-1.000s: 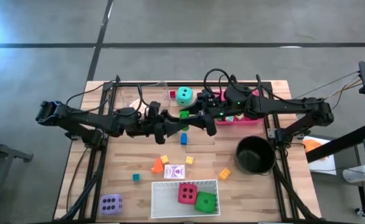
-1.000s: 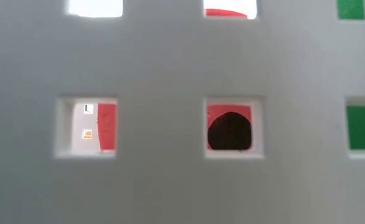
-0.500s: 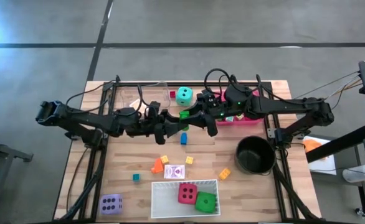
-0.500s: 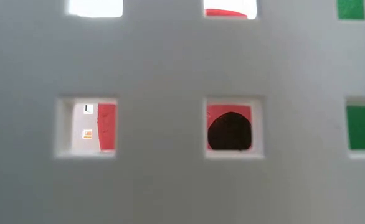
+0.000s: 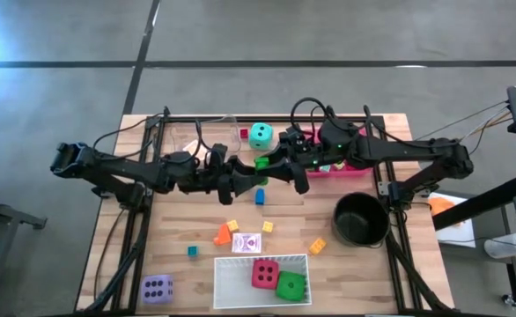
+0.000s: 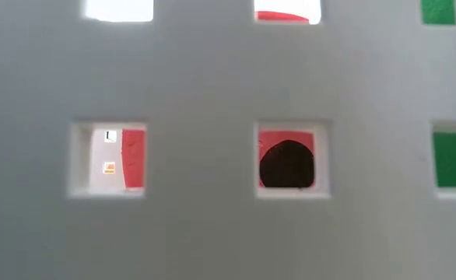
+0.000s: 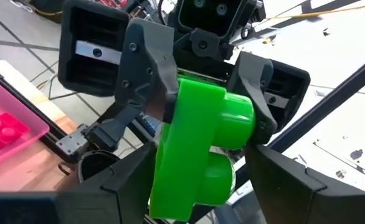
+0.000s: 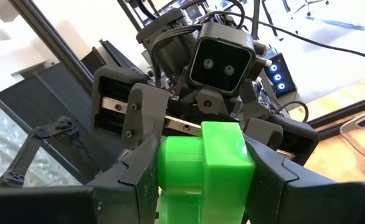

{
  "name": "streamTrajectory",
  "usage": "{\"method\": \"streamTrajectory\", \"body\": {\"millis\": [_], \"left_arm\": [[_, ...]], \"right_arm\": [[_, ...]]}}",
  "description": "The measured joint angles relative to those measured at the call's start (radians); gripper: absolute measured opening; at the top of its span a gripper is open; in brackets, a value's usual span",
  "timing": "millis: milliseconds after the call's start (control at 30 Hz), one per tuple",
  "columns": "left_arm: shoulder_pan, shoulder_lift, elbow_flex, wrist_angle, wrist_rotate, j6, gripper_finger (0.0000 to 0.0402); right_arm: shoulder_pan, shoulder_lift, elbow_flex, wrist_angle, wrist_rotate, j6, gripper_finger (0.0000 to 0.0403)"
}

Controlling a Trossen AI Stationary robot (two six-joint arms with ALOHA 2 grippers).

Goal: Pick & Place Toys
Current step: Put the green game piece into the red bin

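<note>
High view, left to right. A purple die (image 5: 157, 289) sits at the near left corner of the tabletop (image 5: 135, 229). The left arm reaches in toward the middle; its claw (image 5: 247, 173) faces the right claw (image 5: 271, 164), tip to tip above the tabletop. Between them is a green block (image 5: 261, 162), held off the surface. The left claw's fingers (image 7: 117, 186) stand apart, with a gap showing beside the block. The right claw is clamped on the block's sides. A teal die (image 5: 260, 135) lies just behind the meeting point. Below it, loose on the tabletop, are a blue block (image 5: 260, 195), an orange block (image 5: 223, 235) and a playing card (image 5: 252, 243). A white tray (image 5: 232, 295) at the near edge holds a red die (image 5: 264, 273) and a green die (image 5: 290, 285). Farther right are a pink tray (image 5: 350, 167) and a black pot (image 5: 361, 220).
</note>
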Motion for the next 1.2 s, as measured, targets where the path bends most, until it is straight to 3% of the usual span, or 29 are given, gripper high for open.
{"method": "streamTrajectory", "body": {"millis": [533, 733, 1000, 1200], "left_arm": [[-0.001, -0.023, 0.000, -0.090, 0.007, -0.048, 0.0249], [-0.002, -0.074, 0.000, -0.254, 0.020, -0.059, 0.0249], [-0.002, -0.130, -0.001, -0.614, 0.018, -0.228, 0.0249], [-0.007, -0.134, -0.001, -0.738, 0.018, -0.298, 0.0249]], "right_arm": [[0.000, -0.056, 0.000, -0.089, -0.028, 0.050, 0.0161], [-0.013, -0.086, 0.000, -0.175, -0.016, 0.038, 0.0161], [-0.127, -0.149, 0.000, -0.455, 0.063, -0.022, 0.0161], [-0.280, -0.163, 0.000, -0.765, 0.110, -0.098, 0.0161]]}}
